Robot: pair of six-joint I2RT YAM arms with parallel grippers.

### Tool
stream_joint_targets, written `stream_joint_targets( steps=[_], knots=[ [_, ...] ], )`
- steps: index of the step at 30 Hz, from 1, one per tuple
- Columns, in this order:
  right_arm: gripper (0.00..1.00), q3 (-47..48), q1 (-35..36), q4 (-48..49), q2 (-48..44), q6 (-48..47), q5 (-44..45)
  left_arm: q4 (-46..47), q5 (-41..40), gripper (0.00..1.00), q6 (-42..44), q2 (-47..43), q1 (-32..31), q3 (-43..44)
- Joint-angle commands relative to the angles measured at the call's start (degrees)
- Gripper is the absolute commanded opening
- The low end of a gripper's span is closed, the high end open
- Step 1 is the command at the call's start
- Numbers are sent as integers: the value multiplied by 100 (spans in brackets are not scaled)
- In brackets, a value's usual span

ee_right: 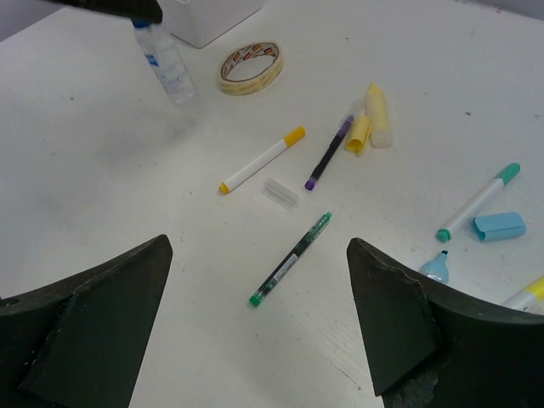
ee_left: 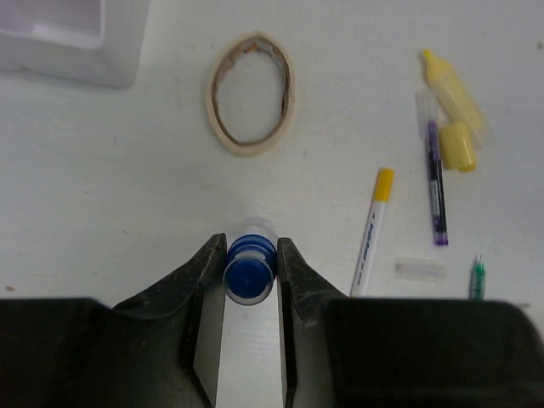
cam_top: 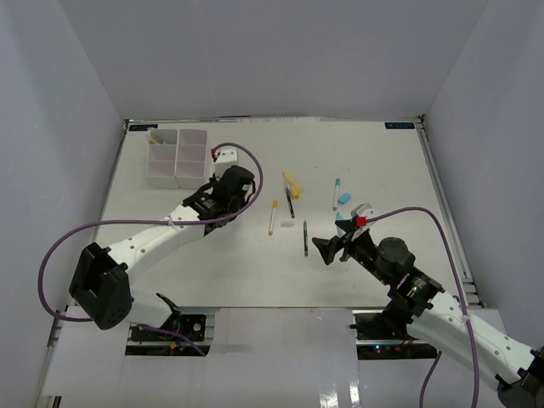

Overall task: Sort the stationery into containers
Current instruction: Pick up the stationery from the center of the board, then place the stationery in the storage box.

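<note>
While the left gripper [ee_left: 251,253] grips by the cap alone: the jaw gap is narrow, with both fingers [ee_left: 208,263] pressed against the blue cap of the bottle [ee_left: 250,274]; nothing else is held.
Bottle location: cap-up under the left gripper, near the tape ring [ee_left: 246,147] and short of the tray [cam_top: 163,181]. Whether its base touches the table [cam_top: 255,272] cannot be told.
Right gripper [ee_right: 257,255]: jaws wide apart and empty, above the green pen [ee_right: 291,259], well apart from the bottle.
Hazard, slip: the cap is round and looks smooth. A light or off-centre pinch would likely let the bottle rotate or drop.
Hazard, swing: the body hangs tilted in the right wrist view. A fast transfer could swing it against the tray wall.
Hazard, wrong compartment: the far-left compartment already shows a yellow-green item. Release there would mix types.
Hazard, cap: a loose cap could separate from the body.
</note>
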Motion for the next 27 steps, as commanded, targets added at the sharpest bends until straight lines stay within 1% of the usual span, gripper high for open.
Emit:
stream_joint_targets(
  steps=[1, 2, 4, 5, 7, 8, 10, 12, 13, 17, 20, 24, 25, 27],
  knots=[
    [90, -17, 6, 157, -51, -18, 80, -117, -256, 13, 490, -315, 640, 634],
    [90, -17, 6, 165, -42, -18, 80, -126, -11, 13, 604, -324, 1086, 723],
    [90, -25, 15, 156, -60, -53, 71, -100, 9, 13, 745, -324, 1449, 890],
    [90, -34, 6, 156, -77, -70, 36, -83, 26, 13, 946, -298, 1816, 1100],
    [90, -60, 6, 156, -104, -97, 19, -30, 289, 13, 1088, -158, 2196, 1347],
    [90, -61, 6, 165, -104, -88, -16, -4, 386, 12, 1150, -96, 2572, 1583],
    [90, -61, 6, 165, -104, -123, -43, 58, 632, 12, 1282, 167, 3056, 1821],
    [90, -61, 6, 156, -121, -141, -34, 67, 781, 12, 1361, 387, 3330, 2173],
    [90, -69, 6, 156, -139, -158, -34, 84, 861, 12, 1361, 597, 3592, 2278],
    [90, -139, 6, 157, -235, -176, -34, 181, 1239, 12, 1344, 1151, 4113, 2736],
    [90, -219, 6, 156, -323, -167, -8, 181, 1248, 12, 1422, 1600, 4245, 3148],
    [90, -271, 6, 156, -394, -158, 36, 216, 1292, 12, 1466, 2022, 4289, 3369],
    [90, -280, 6, 174, -402, -167, 36, 260, 1309, 12, 1467, 2101, 4507, 3413],
    [90, -307, 6, 165, -385, -167, 45, 295, 1362, 12, 1475, 2277, 4562, 3483]
  ],
)
